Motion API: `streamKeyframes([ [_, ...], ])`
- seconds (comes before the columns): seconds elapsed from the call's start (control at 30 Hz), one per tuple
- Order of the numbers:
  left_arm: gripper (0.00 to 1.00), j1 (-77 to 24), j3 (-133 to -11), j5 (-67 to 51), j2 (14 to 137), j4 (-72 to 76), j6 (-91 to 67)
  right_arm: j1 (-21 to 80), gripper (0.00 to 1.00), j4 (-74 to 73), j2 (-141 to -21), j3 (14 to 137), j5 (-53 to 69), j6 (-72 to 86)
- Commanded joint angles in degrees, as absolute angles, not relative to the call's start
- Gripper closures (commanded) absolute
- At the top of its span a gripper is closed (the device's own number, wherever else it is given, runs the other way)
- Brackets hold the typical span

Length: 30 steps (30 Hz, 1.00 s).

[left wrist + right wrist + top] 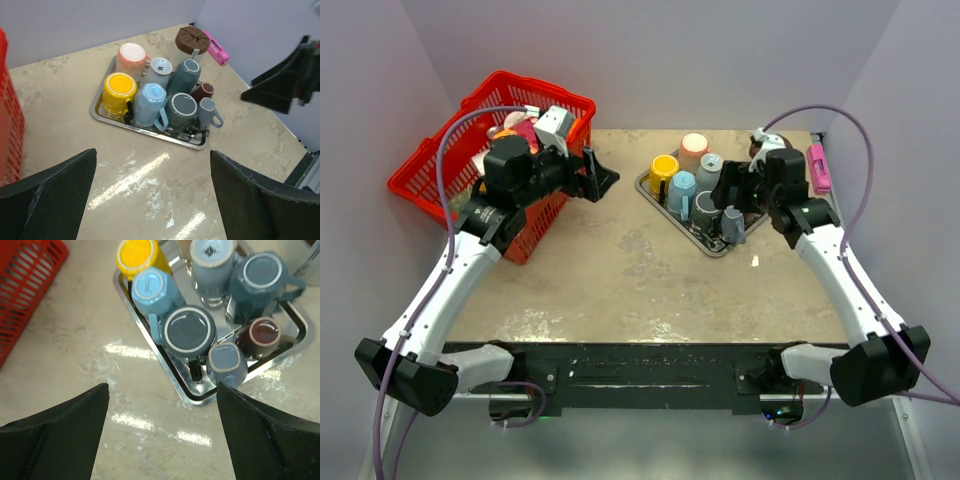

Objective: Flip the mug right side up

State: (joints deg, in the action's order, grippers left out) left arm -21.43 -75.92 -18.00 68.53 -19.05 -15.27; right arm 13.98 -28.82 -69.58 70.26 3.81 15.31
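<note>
Black wedge-shaped jaws gape above glossy mugs [190,332], steel tray [172,381].

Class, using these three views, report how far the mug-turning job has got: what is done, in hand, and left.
Done: nothing visible; the mugs on the tray all appear base-up. In hand: nothing; the right end effector hangs open above the tray's near corner, the left end effector open near the red basket. Left: grasp a mug, flip it, set it down upright.
</note>
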Motion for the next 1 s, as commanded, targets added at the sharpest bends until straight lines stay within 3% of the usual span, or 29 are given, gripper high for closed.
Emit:
streamKeyframes([
  [0.0, 0.01, -23.20, -72.00, -21.78, 68.29, -9.42, -18.63, 16.69, 0.10, -25.93, -73.11, 66.63, -1.03, 15.99],
  [0.33, 0.01, -23.29, -66.10, -13.81, 67.06, -5.36, -22.95, 20.47, 0.28, -18.03, -80.23, 60.21, -5.08, 18.28],
  [0.5, 0.01, -22.77, -64.86, 1.30, 65.92, -11.15, -25.66, 20.39, 0.35, -15.29, -83.84, 60.11, -7.99, 18.98],
  [0.97, 0.01, -17.32, -62.23, -9.93, 66.27, -9.41, -28.65, 20.48, 0.45, -13.97, -92.98, 63.98, -13.18, 19.34],
])
